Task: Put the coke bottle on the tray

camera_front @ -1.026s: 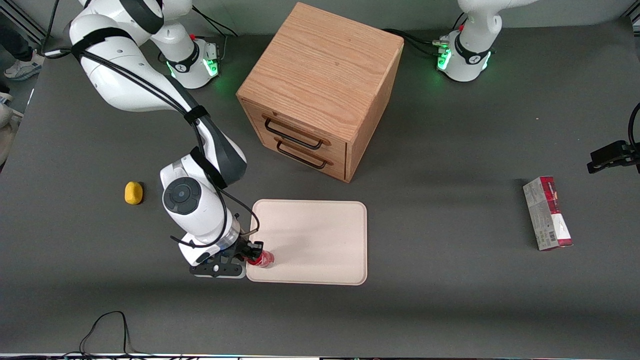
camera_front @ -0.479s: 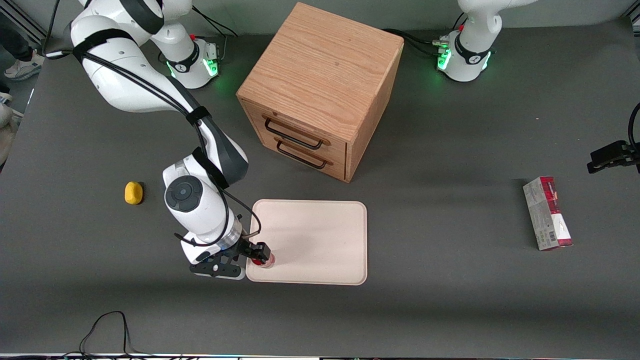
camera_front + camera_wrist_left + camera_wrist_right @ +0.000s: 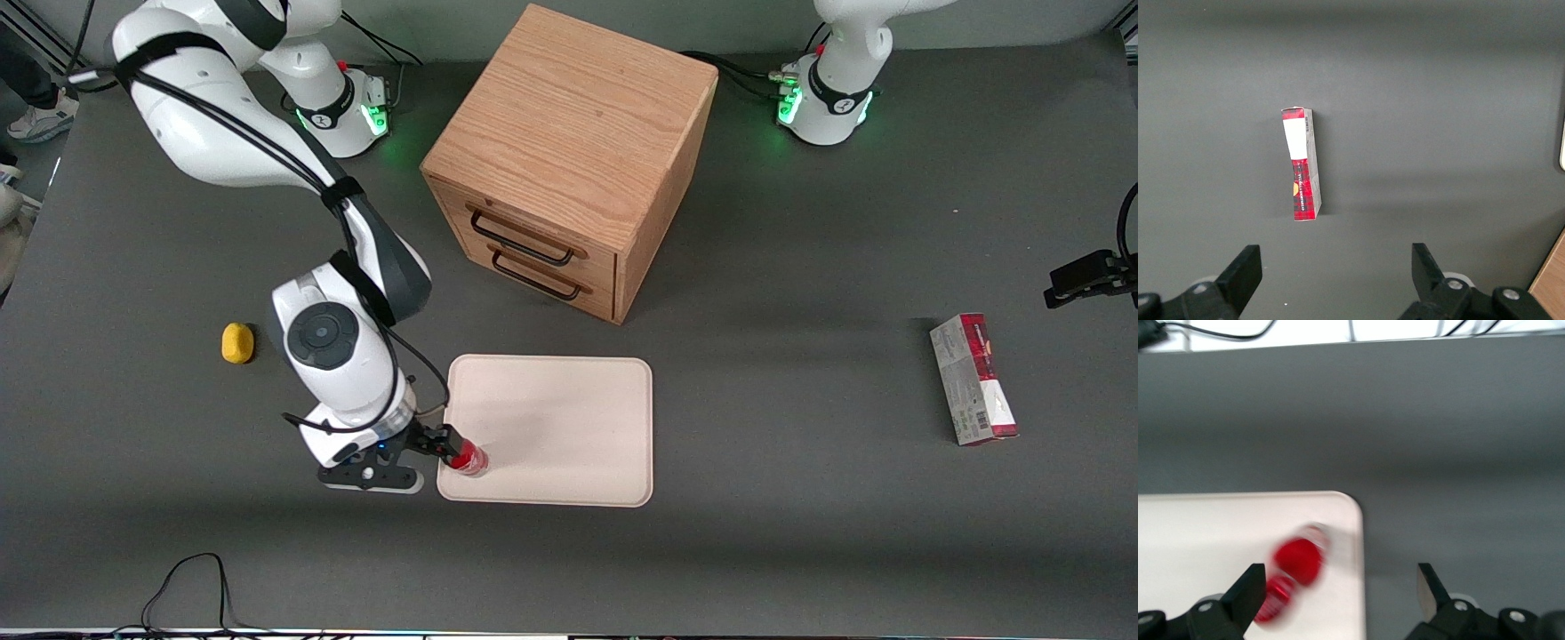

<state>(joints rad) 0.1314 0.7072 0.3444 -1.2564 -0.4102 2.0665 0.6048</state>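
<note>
- Coke bottle (image 3: 468,460) (image 3: 1297,561): standing on the tray (image 3: 569,418) (image 3: 1218,520), at the corner nearest the front camera toward the working arm's end.
- Hand (image 3: 440,447) (image 3: 1338,587): fingers spread, gripping nothing, beside the bottle.
- Tray: flat on the tabletop (image 3: 800,533).

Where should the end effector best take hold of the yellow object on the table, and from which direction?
Probably from above, across the narrow middle of the yellow object: it lies low, small and rounded on the bare table, with free space around. The end effector is now open beside the coke bottle standing on the tray.
</note>
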